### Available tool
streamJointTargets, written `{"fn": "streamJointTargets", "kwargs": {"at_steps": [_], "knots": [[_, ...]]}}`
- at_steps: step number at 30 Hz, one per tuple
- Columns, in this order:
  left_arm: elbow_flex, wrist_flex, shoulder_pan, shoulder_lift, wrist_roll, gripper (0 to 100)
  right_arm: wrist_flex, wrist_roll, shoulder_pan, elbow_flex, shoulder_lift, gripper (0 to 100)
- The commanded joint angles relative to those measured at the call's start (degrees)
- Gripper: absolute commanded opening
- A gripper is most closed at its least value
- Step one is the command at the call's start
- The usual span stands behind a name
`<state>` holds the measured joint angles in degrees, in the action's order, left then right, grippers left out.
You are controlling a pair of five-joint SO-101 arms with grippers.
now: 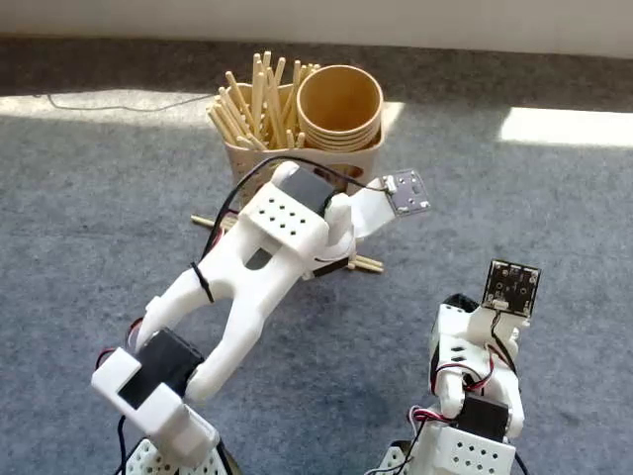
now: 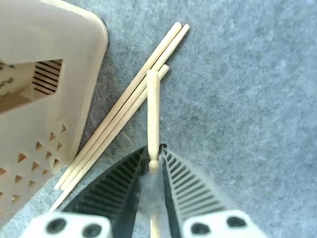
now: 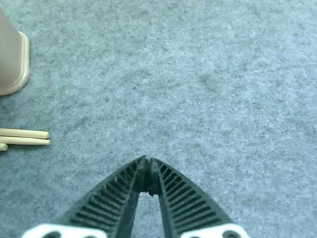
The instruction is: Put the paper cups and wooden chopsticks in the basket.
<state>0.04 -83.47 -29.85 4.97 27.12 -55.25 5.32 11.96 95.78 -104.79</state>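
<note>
Left end effector (image 2: pixel 154 157) pinches 1 chopstick (image 2: pixel 153 109), long axis pointing straight out from its tips.

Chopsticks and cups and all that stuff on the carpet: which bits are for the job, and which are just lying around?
For the job: basket, paper cups in it, loose chopsticks beside it, one chopstick in the left pincer.
Just lying about: thin cable on the carpet.

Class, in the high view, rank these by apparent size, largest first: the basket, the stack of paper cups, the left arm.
1. left arm
2. basket
3. stack of paper cups, which stands inside the basket and looks narrower than it.
</note>
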Motion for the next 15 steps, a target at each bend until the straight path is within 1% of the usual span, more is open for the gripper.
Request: {"fn": "streamJointTargets", "kwargs": {"at_steps": [1, 5, 9, 15], "knots": [[-1.71, 1.85, -1.63, -5.85, -3.87, 1, 1.8, -0.09, 0.66, 7.87, -0.48, 0.5], [-1.27, 4.84, -1.54, -8.66, -7.82, 1, 1.8, -0.09, 0.66, 7.87, -0.48, 0.5], [-1.19, 7.65, -1.54, -10.59, -13.36, 1, 1.8, -0.09, 0.66, 7.87, -0.48, 0.5], [-1.19, 10.73, -1.63, -13.93, -18.2, 1, 1.8, -0.09, 0.66, 7.87, -0.48, 0.5]]}}
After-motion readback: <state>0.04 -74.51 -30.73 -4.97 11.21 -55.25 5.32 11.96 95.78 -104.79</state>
